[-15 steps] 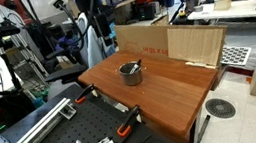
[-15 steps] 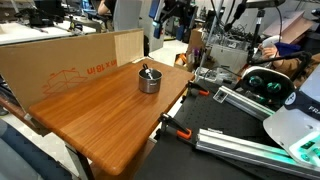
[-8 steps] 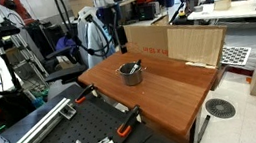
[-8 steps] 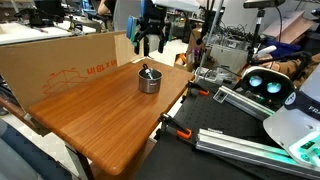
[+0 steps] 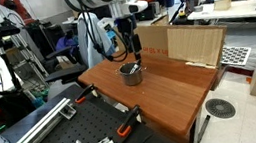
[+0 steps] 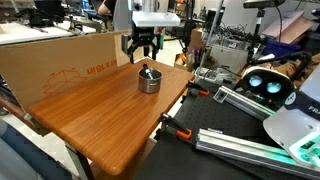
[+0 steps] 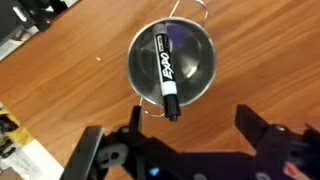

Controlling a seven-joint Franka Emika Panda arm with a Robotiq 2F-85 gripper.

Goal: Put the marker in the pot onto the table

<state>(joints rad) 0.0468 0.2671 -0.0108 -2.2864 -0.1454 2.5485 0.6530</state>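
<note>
The marker (image 7: 164, 72) is lying slantwise inside the pot (image 7: 200, 60). Its white barrel is crossing the dark bowl and its black end is leaning out over the rim on the side nearest the gripper (image 7: 185, 150). The pot is standing on the table (image 7: 60, 90), close to a cardboard wall (image 6: 60, 58) along the far edge.

The gripper is hovering above the pot without touching it, jaws spread wide and holding nothing. In the wrist view its two fingers are flanking the marker's line, so the closing direction already seems to run across the barrel.

The step in hand looks like the approach before the grasp; the marker is not yet out of the pot. The next move probably calls for shifting slightly over the pot and descending with the fingers straddling the raised black end. The fingers would then close there without striking the rim, lift the marker clear, and carry it to bare wood beside the pot.
</note>
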